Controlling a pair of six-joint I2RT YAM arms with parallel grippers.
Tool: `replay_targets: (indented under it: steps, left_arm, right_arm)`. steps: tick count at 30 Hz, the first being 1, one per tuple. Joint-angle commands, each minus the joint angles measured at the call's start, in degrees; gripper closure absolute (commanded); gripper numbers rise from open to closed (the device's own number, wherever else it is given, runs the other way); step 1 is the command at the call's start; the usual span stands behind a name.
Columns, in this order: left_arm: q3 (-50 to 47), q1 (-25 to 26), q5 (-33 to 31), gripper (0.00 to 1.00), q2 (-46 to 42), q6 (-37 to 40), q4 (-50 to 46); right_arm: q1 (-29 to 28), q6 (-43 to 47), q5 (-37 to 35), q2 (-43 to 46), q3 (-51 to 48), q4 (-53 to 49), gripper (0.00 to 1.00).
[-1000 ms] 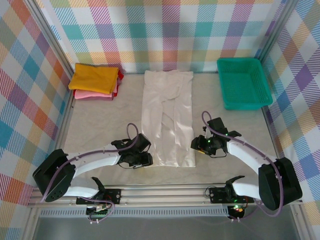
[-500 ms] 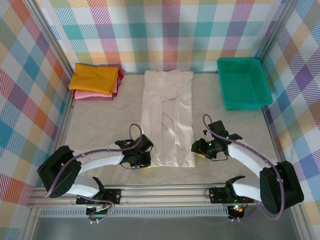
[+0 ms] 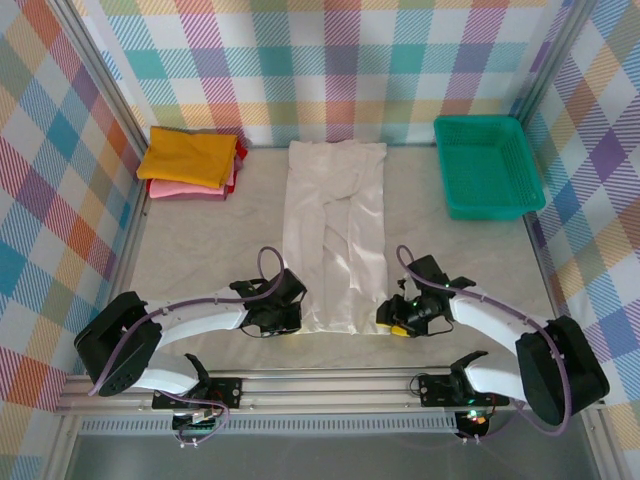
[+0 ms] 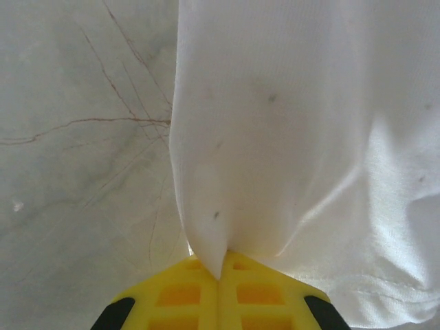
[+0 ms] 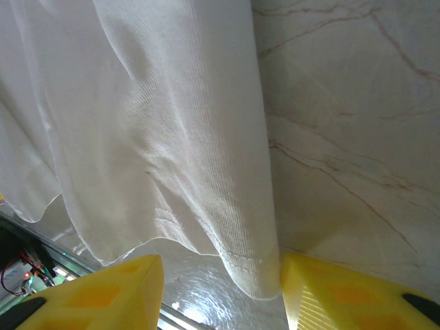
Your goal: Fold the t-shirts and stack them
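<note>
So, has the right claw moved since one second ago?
Yes. The right claw moved toward the near metal rail, away from the green plastic basket, along the white cloth t-shirt.

You were working in a robot lab's test cell, as the checked cloth walls (image 3: 330,70) hung on aluminium framing (image 3: 100,95) around a marble-patterned table (image 3: 200,240) showed, with the left arm (image 3: 190,320) and right arm (image 3: 500,320) bolted to a metal rail (image 3: 340,385) along the near edge, cables looping.

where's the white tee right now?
Top view: white t-shirt lies mid-table, between the folded stack far left and green basket far right; left tool pinches its near-left corner.
</note>
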State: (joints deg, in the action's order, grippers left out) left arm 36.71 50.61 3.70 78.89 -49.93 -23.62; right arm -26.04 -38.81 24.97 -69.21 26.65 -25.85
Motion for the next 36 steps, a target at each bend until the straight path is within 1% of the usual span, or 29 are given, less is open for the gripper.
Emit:
replay_targets:
  steps: [1,5,9,11,13,15,19,23,25,28,32,36]
  left_arm:
    - [-1.7,0.9,-1.8,1.00,-1.3,-0.3,0.7]
    - [-2.6,0.8,-2.0,1.00,-1.7,-0.6,1.8]
    - [-3.2,0.8,-2.2,1.00,-2.2,-0.6,2.3]
    - [-3.7,0.8,-2.2,1.00,-2.5,-0.8,2.8]
    - [-3.8,0.8,-2.2,1.00,-3.3,-0.4,2.9]
    - [-3.9,0.8,-2.1,1.00,-4.8,0.2,2.7]
    - [-4.7,1.3,-2.1,1.00,-10.0,1.3,-0.6]
    - [-8.9,2.4,-0.9,1.00,-14.5,-0.2,-2.1]
    - [-10.5,4.0,-0.6,1.00,-15.4,-1.2,-2.2]
    - [-10.8,6.3,-1.7,1.00,-16.9,-1.8,-5.5]
    - [-8.9,6.7,-3.2,1.00,-19.9,-1.0,-5.9]
    - [-2.8,6.1,-5.6,1.00,-18.3,1.5,-6.7]
  right_arm:
    - [-0.8,-1.4,0.9,-1.4,-0.4,2.7,0.52]
    - [-1.3,-1.4,-0.4,-2.2,-0.7,3.7,0.56]
    - [-2.0,-2.6,-1.0,-2.9,-1.1,5.6,0.68]
    - [-2.3,-3.0,-1.5,-3.0,-0.8,5.4,0.81]
    - [-2.6,-3.2,-2.2,-2.2,-0.2,4.2,0.92]
    - [-2.9,-3.5,-2.6,-0.4,0.5,2.7,1.00]
    - [-3.6,-5.1,-3.1,6.0,-0.1,-0.4,1.00]
    - [-3.7,-6.9,-2.2,9.8,-4.3,-2.3,1.00]
    - [-4.0,-8.1,-2.0,11.4,-6.4,-2.8,1.00]
    - [-4.5,-9.1,-2.5,14.2,-7.1,-4.8,1.00]
    - [-4.5,-9.4,-3.3,15.9,-5.0,-6.5,1.00]
    - [-4.5,-8.9,-4.4,13.7,0.0,-7.7,1.00]
